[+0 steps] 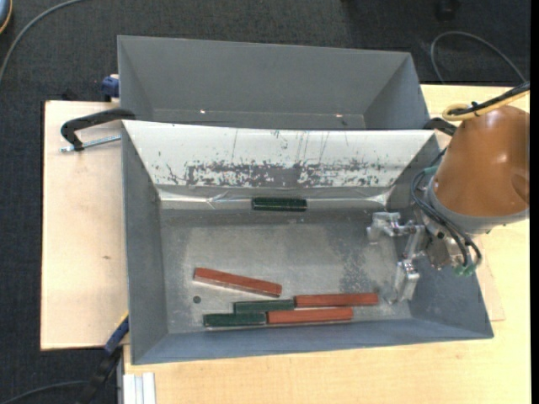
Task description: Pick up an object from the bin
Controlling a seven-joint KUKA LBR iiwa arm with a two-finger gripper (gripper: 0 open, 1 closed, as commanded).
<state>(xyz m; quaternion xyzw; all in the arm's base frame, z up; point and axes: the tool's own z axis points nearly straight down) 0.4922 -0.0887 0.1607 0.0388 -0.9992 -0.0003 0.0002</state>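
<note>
My arm's two metal fingers stand spread apart, with only bare floor between them. They hang low at the right end of the grey metal bin, close to its sloping right wall. I judge they are held wide so they are ready to close on something; no grasp has been made.

The nearest thing is a flat red-brown bar lying lengthwise near the front of the floor. Its right end is just beside the lower finger, and as far as I can tell it is not touching it. This is the likeliest thing to pick.

A second red-brown bar lies against its front edge. To their left are a short dark green bar and a longer dark green bar. These four lie packed together along the front wall, probably because the sloping sides let loose things slide down there. Packed so tightly, they leave little room for a finger to slip between them.

A third red-brown bar lies alone left of centre, slightly tilted, with both long sides free. Another dark green bar rests by itself at the foot of the back wall, well apart from the rest.

Above the fingers, the orange dome cover on the wrist sits over the bin's right rim, with cables beneath it. The bin stands on a pale wooden worktop.
</note>
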